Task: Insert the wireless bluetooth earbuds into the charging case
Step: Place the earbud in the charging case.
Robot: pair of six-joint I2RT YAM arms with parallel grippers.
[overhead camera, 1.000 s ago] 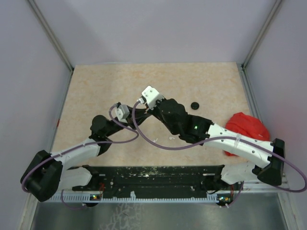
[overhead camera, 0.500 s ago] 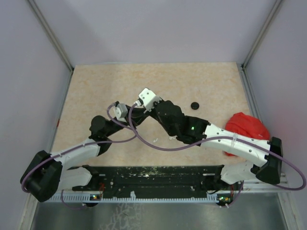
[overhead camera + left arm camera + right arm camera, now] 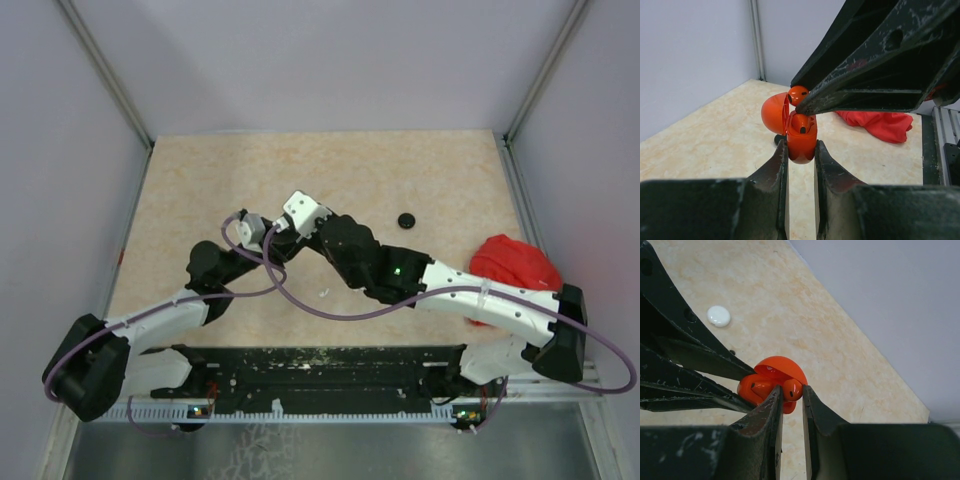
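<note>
Top view, change: Over the last second my right arm [image 3: 370, 265] has edged slightly left and toward me. Its wrist camera now sits close beside the left wrist's. The left arm [image 3: 215, 265] has hardly shifted.
Top view, claws: Both are hidden under the wrists where they meet, left of the bench's middle.
Top view, room: There is bare bench [image 3: 200, 170] toward the far and left walls. A black round case [image 3: 406, 220] lies apart, beyond the right arm. A red cloth [image 3: 512, 265] sits at the right edge, against the right forearm. A white speck [image 3: 323, 293] lies under the cable loop.
Left wrist, claw: My left claw [image 3: 801, 150] is pinching the orange charging case [image 3: 801, 140] by its lower half, holding it upright above the bench.
Left wrist, case: The lid [image 3: 774, 112] is swung open to the left. A second earbud [image 3: 802, 125] sits in the top.
Left wrist, right claw: The right claw [image 3: 802, 102] comes in from the upper right, with an orange earbud [image 3: 798, 94] at its tip just over the case.
Right wrist, claw: My right claw [image 3: 791, 390] is pressed onto the orange earbud [image 3: 792, 388], right at the case [image 3: 755, 387] mouth under the raised lid [image 3: 780, 367].
Right wrist, room: The left claw's dark fingers [image 3: 690, 365] crowd the left side. A white round case [image 3: 718, 316] lies well apart on open bench, which runs to the wall edge at the upper right.
</note>
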